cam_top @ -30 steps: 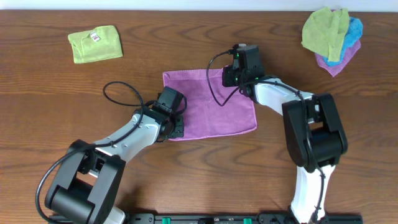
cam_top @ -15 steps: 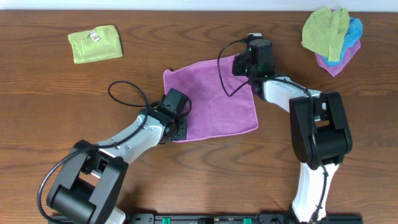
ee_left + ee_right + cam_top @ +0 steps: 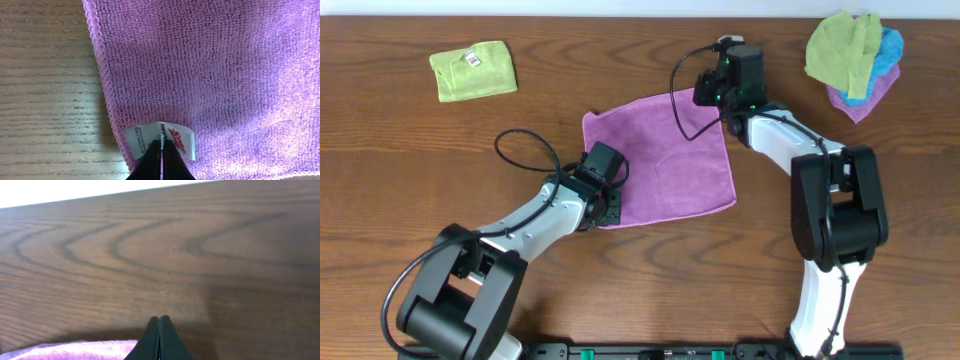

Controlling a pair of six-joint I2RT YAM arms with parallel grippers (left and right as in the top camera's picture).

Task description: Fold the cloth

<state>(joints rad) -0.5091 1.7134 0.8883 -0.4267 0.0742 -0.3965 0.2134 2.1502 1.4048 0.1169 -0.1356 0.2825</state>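
Clearly the left gripper [image 3: 162, 147] is clamped shut. Its dark fingertips meet on the small white tag [image 3: 145, 137] at the near-left corner of the cloth [image 3: 665, 160], which it appears to pinch and hold in place. The right gripper [image 3: 160, 325] is likewise closed. It is raised just past the far-right corner, where a strip of mauve pile shows just beneath its fingers in the wrist view, and it seems to be empty.

Between the two grippers the cloth lies spread on the wooden table [image 3: 620, 60] near the middle, roughly square, with its far edge slanting up toward the right gripper. A folded lime-green cloth [image 3: 472, 70] lies well apart at the far left, and a heap of cloths [image 3: 855, 60] at the far right.

The step in hand looks like flattening, with no fold begun yet. Only the left gripper is on a corner, so the next move probably calls for the right arm to take a corner on the same edge as the other. Both could then carry that edge over to its opposite.

A second ago the right gripper was nearer the centre and the far-right corner lay drawn inward. It has since pulled that corner outward and away, opening the cloth fuller. The left gripper has barely shifted.
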